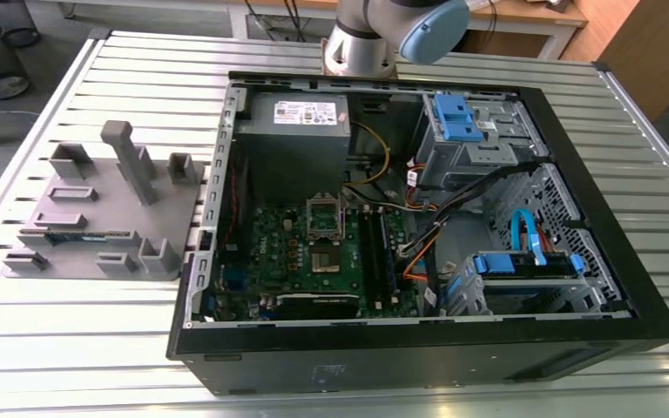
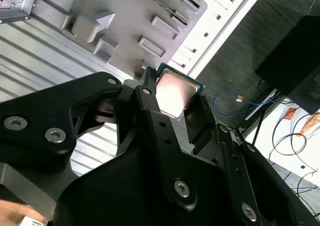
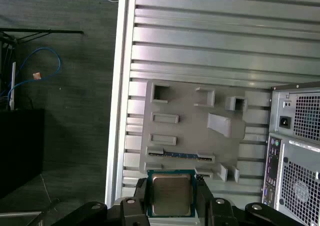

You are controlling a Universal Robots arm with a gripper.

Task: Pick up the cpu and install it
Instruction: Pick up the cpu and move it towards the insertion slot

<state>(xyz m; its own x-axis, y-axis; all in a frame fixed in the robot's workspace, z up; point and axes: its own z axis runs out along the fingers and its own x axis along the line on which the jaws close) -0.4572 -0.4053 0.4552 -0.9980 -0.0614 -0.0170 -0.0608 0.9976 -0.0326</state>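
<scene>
First wrist view has the gripper [image 3: 171,187] closed on the cpu [image 3: 171,196], its black fingers [image 3: 141,198] pressing two opposite edges of the chip. The cpu sits right between the fingertips, flat, with its dull silvery top facing the camera and a thin green rim around it. In the second wrist view the gripper [image 2: 176,99] clamps the same cpu [image 2: 174,90], which sticks out a little past the fingers [image 2: 150,101] and catches the light.

The chip hangs in the air, well apart from anything below. Beneath and beyond the gripper lies the grey tray [image 3: 190,131] on the slatted tabletop [image 3: 200,35], with a memory stick [image 3: 180,155] resting in the tray slot nearest the fingertips. The open case [image 3: 295,136] stands just beside the tray, off to one side of the gripper.

In the exterior view the tray [image 1: 91,209] sits on the tabletop [image 1: 79,348] next to the case [image 1: 428,348], and inside it the socket [image 1: 325,228] on the green board [image 1: 282,252] lies open with its metal frame raised. The arm [image 1: 393,35] rises behind the case.
</scene>
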